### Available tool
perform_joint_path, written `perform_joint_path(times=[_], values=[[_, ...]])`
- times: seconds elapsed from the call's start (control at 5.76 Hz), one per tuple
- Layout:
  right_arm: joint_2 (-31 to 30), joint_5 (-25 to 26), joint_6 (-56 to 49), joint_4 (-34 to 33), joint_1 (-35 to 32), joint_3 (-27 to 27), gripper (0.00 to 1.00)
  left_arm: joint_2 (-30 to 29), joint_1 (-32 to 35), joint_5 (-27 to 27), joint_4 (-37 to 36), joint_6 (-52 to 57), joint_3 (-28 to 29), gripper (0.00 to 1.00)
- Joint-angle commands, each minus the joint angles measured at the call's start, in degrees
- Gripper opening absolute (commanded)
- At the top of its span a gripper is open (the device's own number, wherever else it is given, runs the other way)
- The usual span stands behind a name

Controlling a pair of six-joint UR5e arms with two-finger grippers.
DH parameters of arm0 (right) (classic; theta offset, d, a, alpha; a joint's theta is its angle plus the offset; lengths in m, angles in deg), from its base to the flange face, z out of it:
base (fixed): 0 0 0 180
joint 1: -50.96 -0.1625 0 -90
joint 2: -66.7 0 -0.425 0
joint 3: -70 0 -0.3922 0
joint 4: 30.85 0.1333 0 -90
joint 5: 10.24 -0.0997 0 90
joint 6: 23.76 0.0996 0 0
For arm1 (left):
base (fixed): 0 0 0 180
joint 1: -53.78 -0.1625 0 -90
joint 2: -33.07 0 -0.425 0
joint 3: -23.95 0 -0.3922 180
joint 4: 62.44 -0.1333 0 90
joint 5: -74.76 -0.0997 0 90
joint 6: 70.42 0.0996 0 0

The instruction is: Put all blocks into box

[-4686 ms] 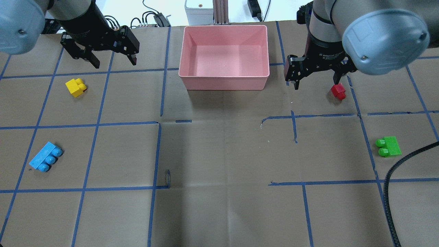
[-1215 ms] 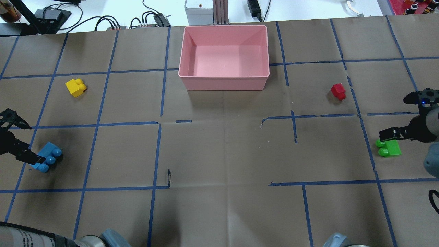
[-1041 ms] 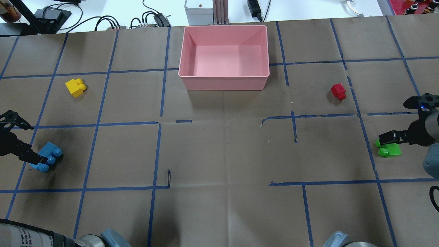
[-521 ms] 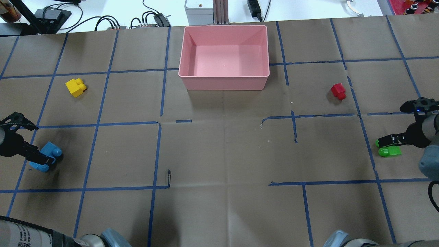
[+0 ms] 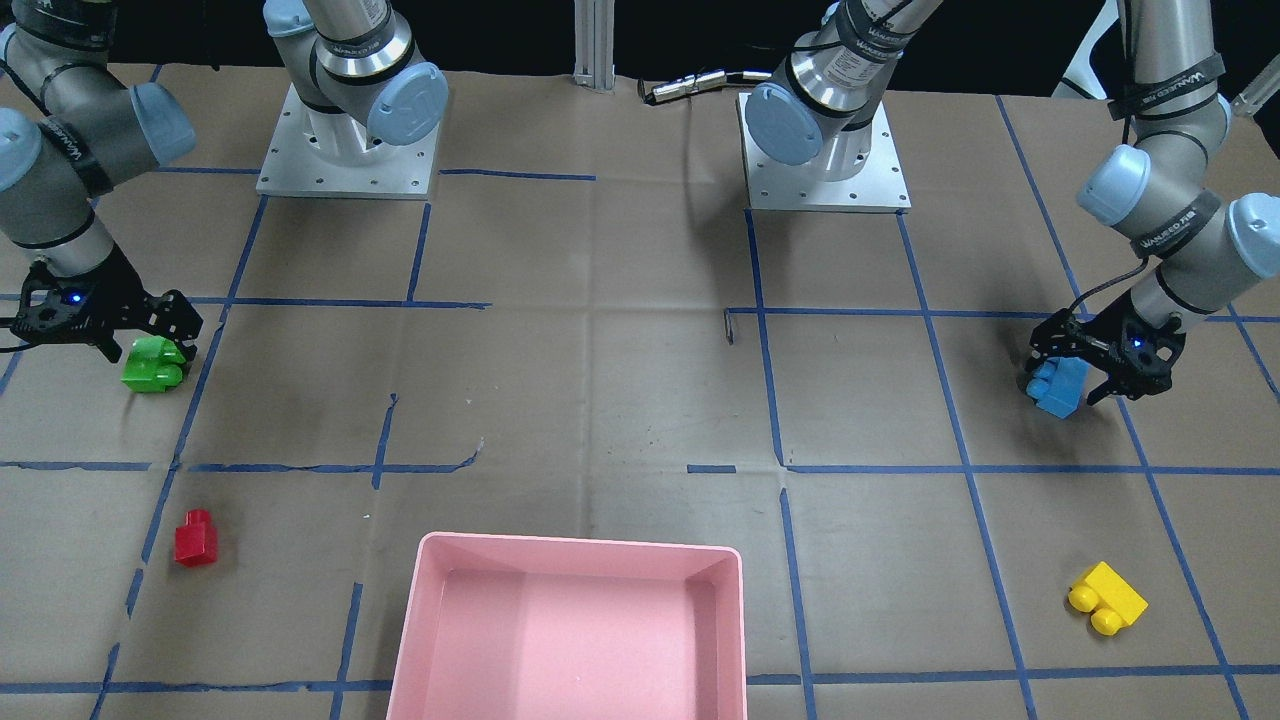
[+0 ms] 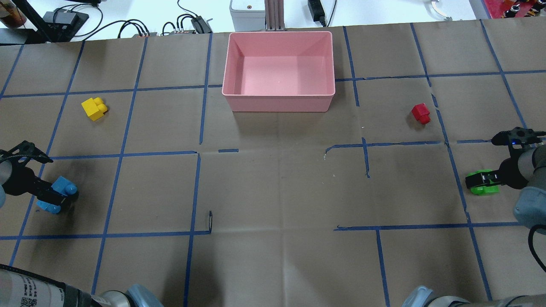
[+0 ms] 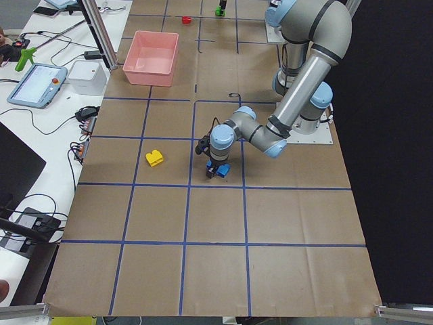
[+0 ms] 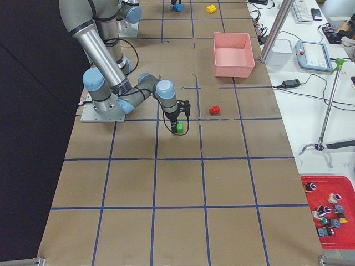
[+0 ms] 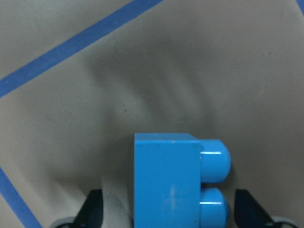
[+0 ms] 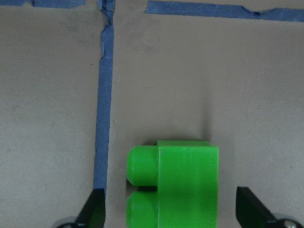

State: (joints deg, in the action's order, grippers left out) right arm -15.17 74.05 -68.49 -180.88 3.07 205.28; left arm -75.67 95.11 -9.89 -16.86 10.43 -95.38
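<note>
The light-blue block point(image 6: 64, 189) lies at the table's left; my left gripper point(image 6: 53, 198) is down over it, open, with the block point(image 9: 166, 180) between the fingers and a gap on each side. The green block point(image 6: 484, 189) lies at the right; my right gripper point(image 6: 480, 181) is open around it point(image 10: 175, 185), not touching. The yellow block point(image 6: 94, 108) and the red block point(image 6: 421, 113) lie alone on the paper. The pink box point(image 6: 279, 103) stands empty at the back centre. In the front view the left gripper point(image 5: 1068, 385) and right gripper point(image 5: 150, 352) straddle their blocks.
Brown paper with blue tape lines covers the table. Cables and devices point(image 6: 196, 23) lie past its far edge. Both arm bases point(image 5: 345, 150) stand at the robot's side. A black cable point(image 6: 533, 243) hangs at the right edge.
Both arms came from beside the box to the near blocks. In the last second the left gripper slid over the blue block and the right over the green one. No block moved.
</note>
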Motion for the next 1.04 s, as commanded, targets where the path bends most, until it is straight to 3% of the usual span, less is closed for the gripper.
perform_joint_path(times=[0.0,0.17,0.35,0.69,0.87], values=[[1.0,-0.1,0.0,-0.8,0.0,0.1,0.96,0.4,1.8,0.0,-0.1,0.1,0.1,0.93],[1.0,-0.1,0.0,-1.1,0.0,0.3,0.89,0.5,1.8,-0.1,-0.1,0.2,0.2,0.87],[1.0,0.0,-0.1,-1.1,0.0,0.3,0.62,0.6,1.8,-0.2,-0.1,0.4,0.2,0.78],[0.8,0.4,-0.1,-1.1,0.0,0.2,0.33,0.6,1.5,-0.6,-0.1,2.6,0.2,0.78],[0.3,1.0,-0.1,-0.4,0.0,-0.6,0.18,0.6,1.5,-0.9,-0.1,2.8,0.3,0.67]])
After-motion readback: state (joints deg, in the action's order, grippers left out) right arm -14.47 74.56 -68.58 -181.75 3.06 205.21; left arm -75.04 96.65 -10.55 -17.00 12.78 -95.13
